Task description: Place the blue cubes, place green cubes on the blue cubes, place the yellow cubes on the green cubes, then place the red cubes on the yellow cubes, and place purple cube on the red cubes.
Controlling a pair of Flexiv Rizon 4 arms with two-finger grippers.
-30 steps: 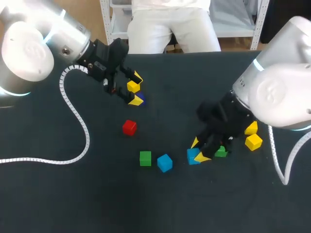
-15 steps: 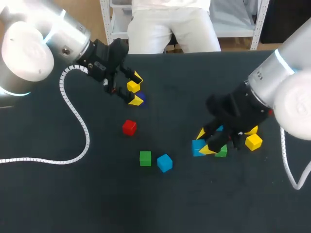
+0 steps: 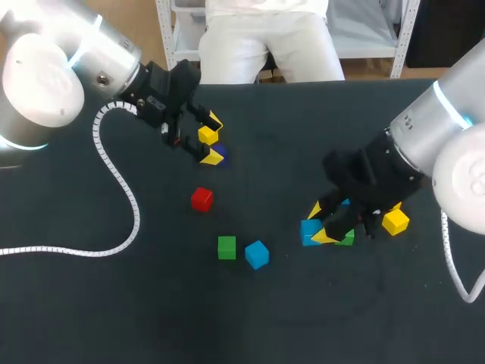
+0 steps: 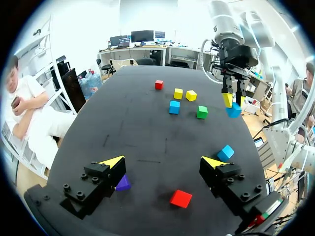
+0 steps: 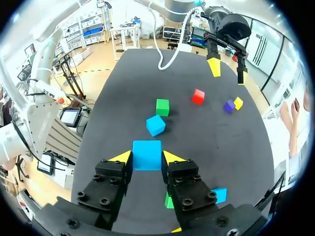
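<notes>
Right pincer (image 5: 146, 160) clamps blue cube (image 5: 146, 150); green cube (image 3: 346, 238) just beside.

Bright, even light falls from overhead onto the dark matte tabletop (image 3: 106, 303), which gives back almost no glare. The red cube (image 4: 181, 198) throws only a faint, soft shadow beside it in the left wrist view. The white shells of the left arm (image 3: 42, 80) and right arm (image 3: 470, 171) shine pale, with soft highlights. In both wrist views the tabletop's straight edges bow outward, and the light past its far end burns out to white.
</notes>
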